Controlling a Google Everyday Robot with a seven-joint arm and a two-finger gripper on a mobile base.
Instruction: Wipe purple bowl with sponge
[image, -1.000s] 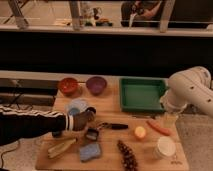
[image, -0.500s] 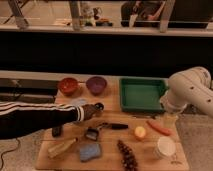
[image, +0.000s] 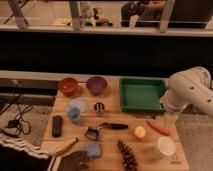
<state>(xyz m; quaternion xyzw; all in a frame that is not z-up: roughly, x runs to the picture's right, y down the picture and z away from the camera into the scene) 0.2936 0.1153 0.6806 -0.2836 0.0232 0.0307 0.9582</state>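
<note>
The purple bowl (image: 96, 84) stands at the back of the wooden table, right of a red-orange bowl (image: 68, 86). Near the front edge lies the blue-grey sponge (image: 92, 149), with a person's hand (image: 75, 160) touching or just beside its left end. My white arm (image: 189, 91) is over the table's right side. My gripper (image: 170, 120) hangs below it, by the front right corner of the green tray (image: 142, 95), far from both sponge and bowl. It looks open, with nothing held.
A pale blue cup (image: 75, 115), a small metal cup (image: 99, 107), a black remote-like block (image: 57, 126) and a black-handled tool (image: 114, 126) lie mid-table. A carrot (image: 159, 127), a yellow fruit (image: 140, 132) and a white container (image: 165, 147) sit near my gripper.
The person's striped arm has pulled back from the middle of the table to the front left corner, its hand now by the sponge. My arm has stayed still.
</note>
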